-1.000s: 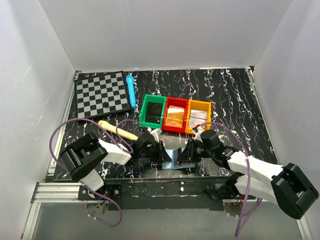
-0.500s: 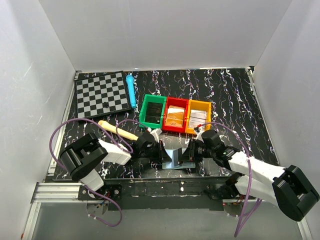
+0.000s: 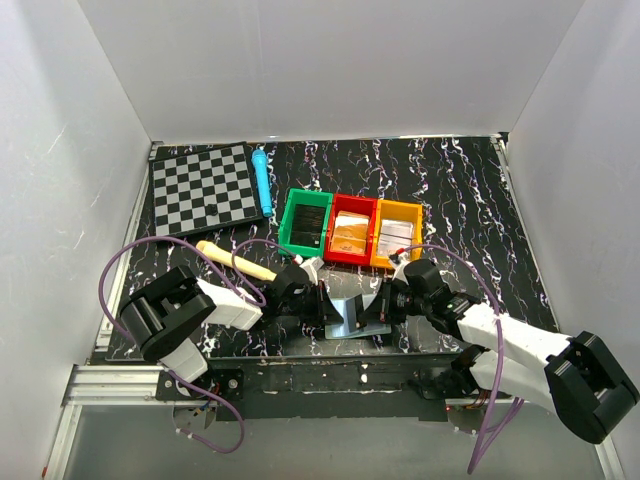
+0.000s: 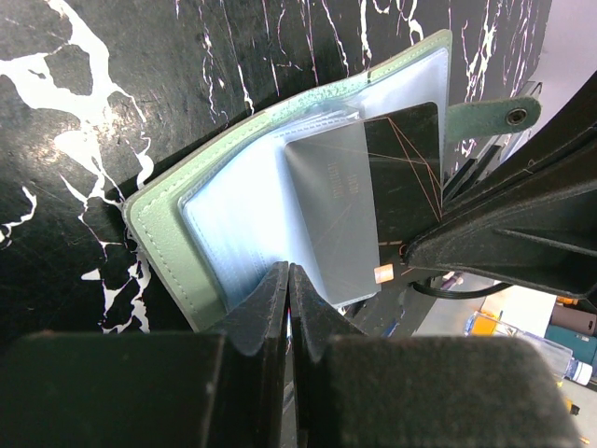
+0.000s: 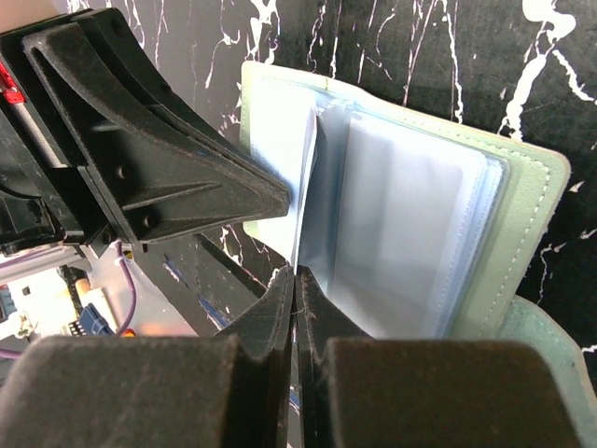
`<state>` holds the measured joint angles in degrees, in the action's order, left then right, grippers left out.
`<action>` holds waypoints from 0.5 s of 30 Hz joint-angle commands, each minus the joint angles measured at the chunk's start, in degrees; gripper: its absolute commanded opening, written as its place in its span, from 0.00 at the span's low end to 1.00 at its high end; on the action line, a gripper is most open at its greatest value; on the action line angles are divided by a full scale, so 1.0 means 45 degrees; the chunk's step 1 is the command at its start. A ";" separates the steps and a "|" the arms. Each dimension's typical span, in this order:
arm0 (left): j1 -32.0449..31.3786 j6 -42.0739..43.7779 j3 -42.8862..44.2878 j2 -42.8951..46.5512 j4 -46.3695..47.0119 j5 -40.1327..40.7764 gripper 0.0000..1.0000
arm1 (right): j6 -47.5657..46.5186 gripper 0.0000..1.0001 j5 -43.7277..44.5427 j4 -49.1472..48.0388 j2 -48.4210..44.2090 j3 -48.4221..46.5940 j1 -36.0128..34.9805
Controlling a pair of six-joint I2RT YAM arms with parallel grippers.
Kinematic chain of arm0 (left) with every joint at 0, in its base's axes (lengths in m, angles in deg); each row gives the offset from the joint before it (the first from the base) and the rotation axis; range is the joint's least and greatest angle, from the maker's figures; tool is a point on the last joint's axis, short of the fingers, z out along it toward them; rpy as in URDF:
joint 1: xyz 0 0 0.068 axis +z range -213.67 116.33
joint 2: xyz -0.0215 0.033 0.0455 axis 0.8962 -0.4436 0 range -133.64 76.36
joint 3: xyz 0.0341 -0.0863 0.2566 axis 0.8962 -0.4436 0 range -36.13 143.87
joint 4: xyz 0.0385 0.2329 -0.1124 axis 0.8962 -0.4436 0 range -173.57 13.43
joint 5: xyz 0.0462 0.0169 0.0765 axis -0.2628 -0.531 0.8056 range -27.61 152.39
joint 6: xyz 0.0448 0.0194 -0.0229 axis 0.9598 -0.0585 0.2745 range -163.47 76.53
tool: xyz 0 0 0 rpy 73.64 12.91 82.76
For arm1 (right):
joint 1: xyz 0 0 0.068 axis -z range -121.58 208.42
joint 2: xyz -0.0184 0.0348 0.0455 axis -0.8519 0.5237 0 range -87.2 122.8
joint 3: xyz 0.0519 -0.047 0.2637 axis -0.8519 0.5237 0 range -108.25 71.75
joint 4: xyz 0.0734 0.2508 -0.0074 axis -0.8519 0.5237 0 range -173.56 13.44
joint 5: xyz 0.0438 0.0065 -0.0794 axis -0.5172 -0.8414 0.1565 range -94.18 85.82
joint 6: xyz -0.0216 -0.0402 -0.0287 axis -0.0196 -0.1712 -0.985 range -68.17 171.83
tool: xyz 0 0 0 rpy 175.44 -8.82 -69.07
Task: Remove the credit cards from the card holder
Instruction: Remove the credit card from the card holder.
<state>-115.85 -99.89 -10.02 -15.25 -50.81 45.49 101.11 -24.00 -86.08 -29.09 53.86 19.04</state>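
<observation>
at the pulling-out step, by the look of things, with nothing yet free of the card holder (image 3: 352,314). lies open, pale inside up, at the near edge of the bench (image 3: 470,200), about midway along it, just in front of the red bin (image 3: 352,232) and hemmed in by both hands.

left hand (image 4: 288,276): fingers pressed together, clamped on the holder's left rim and the pale sleeve over it, pinning it down. right hand (image 5: 295,276): fingers likewise together, nipping a thin leaf (image 5: 306,177) standing up from the middle of the holder; cannot tell whether card or plastic film.

from the left wrist view: a grey card (image 4: 331,205) partly out of its sleeve, a dark card (image 4: 406,154) with fine lines beneath it, poking further toward the right hand and seemingly up against that hand's finger; snap tab (image 4: 485,116) flapped out past the holder's edge.

next move, as a judgement: calls for a steady hold on the left while drawing the right hand away toward the bench's right edge, low and flat, so as to slide a card from its pocket rather than drag the whole holder. needs a check first for card, not just film, in the pinch; if film only, calls for letting go and re-seating on the dark card's exposed edge. some risk of folding the holder shut or losing it from the left pinch.
</observation>
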 commanded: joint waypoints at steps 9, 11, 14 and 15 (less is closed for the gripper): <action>0.0073 0.0429 -0.0548 -0.0286 -0.1700 0.0788 0.00 | -0.0462 0.01 0.0067 0.1165 -0.0861 -0.0419 0.0234; 0.0073 0.0429 -0.0567 -0.0247 -0.1662 0.0788 0.00 | -0.0540 0.01 0.0125 0.1419 -0.0978 -0.0497 0.0254; 0.0073 0.0410 -0.0587 -0.0208 -0.1662 0.0808 0.00 | -0.0637 0.01 0.0223 0.1790 -0.1174 -0.0614 0.0293; 0.0073 0.0410 -0.0606 -0.0169 -0.1662 0.0827 0.00 | -0.0676 0.01 0.0243 0.1946 -0.1271 -0.0653 0.0312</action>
<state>-115.85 -99.96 -10.17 -15.25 -50.52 45.49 99.51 -22.99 -80.25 -33.07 53.71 20.14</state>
